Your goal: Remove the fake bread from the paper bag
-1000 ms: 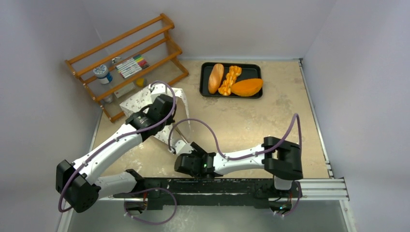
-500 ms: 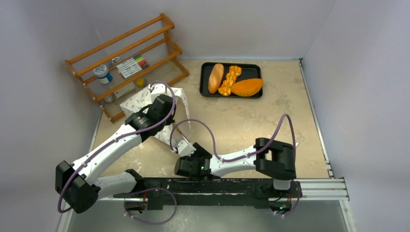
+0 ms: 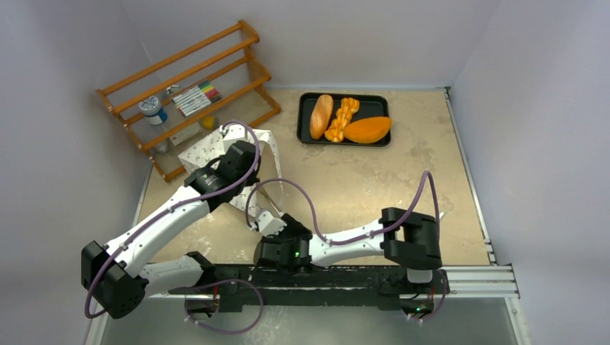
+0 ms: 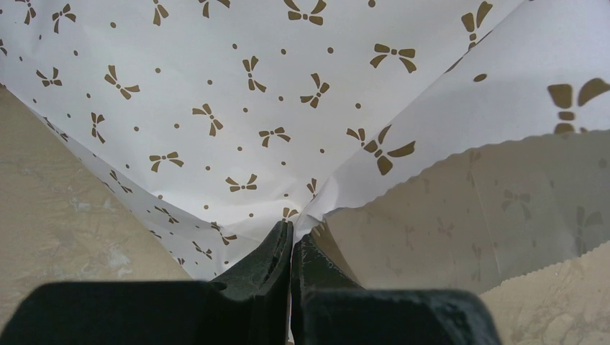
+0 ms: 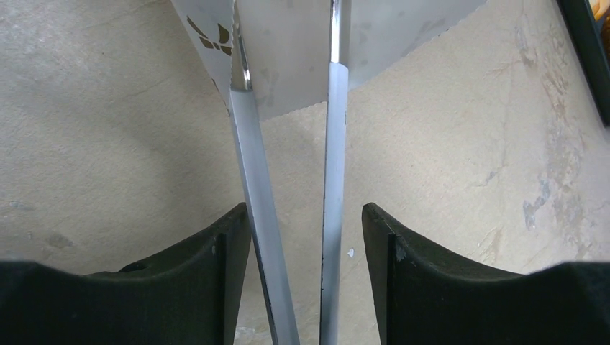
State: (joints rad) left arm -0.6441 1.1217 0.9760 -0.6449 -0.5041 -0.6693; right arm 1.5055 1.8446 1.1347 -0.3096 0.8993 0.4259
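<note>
Here, left end effector (image 4: pixel 290 231) clamped tight on the paper bag (image 4: pixel 216 93); right end effector (image 5: pixel 303 212), part-open, holds metal tongs (image 5: pixel 249 165) above beige surface (image 5: pixel 108 144).

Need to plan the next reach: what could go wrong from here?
The tongs reach right to the serrated edge of the paper bag, so they could snag or tear it. The left pincer grips only a thin fold of paper; a tug might pull it free and let the mouth sag shut.
</note>
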